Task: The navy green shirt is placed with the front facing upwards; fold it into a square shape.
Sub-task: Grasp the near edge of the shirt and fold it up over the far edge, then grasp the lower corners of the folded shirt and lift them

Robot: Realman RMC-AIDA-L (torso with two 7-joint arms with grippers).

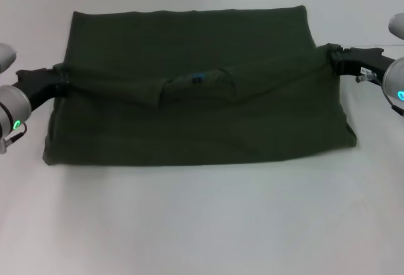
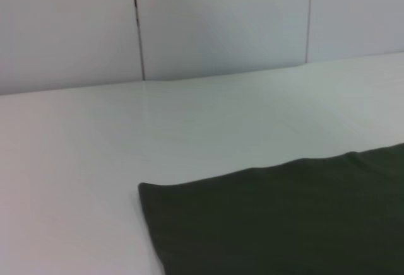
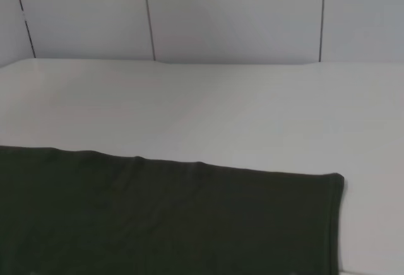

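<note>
The navy green shirt (image 1: 189,123) lies across the white table, folded over itself, with its plain back side up. Its neck opening and small blue label (image 1: 199,78) show at the middle along the folded edge. My left gripper (image 1: 60,81) pinches the fold's left end, and my right gripper (image 1: 331,57) pinches the right end; both are shut on the cloth, which is drawn up to the fingertips. The left wrist view shows a corner of the shirt (image 2: 284,224) on the table. An edge of the shirt (image 3: 158,218) fills the lower part of the right wrist view. Neither wrist view shows fingers.
The white table (image 1: 202,224) extends in front of the shirt and to both sides. A pale panelled wall (image 3: 221,16) stands behind the table's far edge in the wrist views.
</note>
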